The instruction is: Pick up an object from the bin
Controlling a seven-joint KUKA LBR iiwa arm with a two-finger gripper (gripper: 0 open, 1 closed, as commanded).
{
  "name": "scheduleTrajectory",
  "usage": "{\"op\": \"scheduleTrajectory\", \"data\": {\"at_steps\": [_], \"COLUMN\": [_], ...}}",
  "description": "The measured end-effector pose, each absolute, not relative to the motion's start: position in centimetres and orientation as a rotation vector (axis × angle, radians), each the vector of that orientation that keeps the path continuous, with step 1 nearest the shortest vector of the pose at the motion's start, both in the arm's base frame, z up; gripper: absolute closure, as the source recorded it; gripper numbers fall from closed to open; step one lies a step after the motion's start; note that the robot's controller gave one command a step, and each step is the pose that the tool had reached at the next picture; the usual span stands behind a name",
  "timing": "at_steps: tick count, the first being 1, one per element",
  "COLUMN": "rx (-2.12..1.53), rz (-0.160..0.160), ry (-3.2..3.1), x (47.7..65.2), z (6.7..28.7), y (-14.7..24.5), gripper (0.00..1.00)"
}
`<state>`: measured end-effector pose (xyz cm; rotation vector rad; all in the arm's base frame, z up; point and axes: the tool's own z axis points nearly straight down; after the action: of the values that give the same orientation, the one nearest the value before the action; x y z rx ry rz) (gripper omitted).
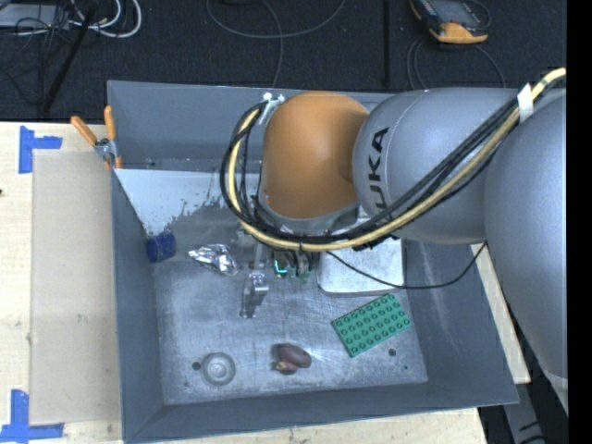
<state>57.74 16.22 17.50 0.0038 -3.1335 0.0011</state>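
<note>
My gripper (pixel 252 296) hangs below the orange wrist cover, low over the bin floor a little left of the middle. Nothing shows in it. Just to its upper left lies a crumpled silvery foil piece (pixel 215 259), close to the gripper but apart from it. A small dark-red, rounded thing (pixel 291 357) lies on the floor below and to the right of the gripper. Near the front left rests a clear round lid-like disc (pixel 218 368).
A green studded building plate (pixel 374 324) lies at the right of the bin floor. A white flat sheet (pixel 368 268) sits partly under the arm. A small blue block (pixel 160 245) rests by the left wall. The arm covers the bin's back right.
</note>
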Motion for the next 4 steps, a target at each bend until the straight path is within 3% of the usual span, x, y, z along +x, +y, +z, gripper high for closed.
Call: {"op": "scheduleTrajectory", "data": {"at_steps": [1,2,3,4], "rx": [0.211,-0.005,-0.188,-0.312], "rz": [0.003,-0.003,-0.002,-0.01], "ry": [-3.148,-3.144,-3.137,-3.14], "x": [62.5,62.3,62.2,62.7], "z": [7.5,10.1,10.1,7.6], "y": [15.1,17.1,15.7,15.8], "gripper": [0.0,0.0,0.0,0.0]}}
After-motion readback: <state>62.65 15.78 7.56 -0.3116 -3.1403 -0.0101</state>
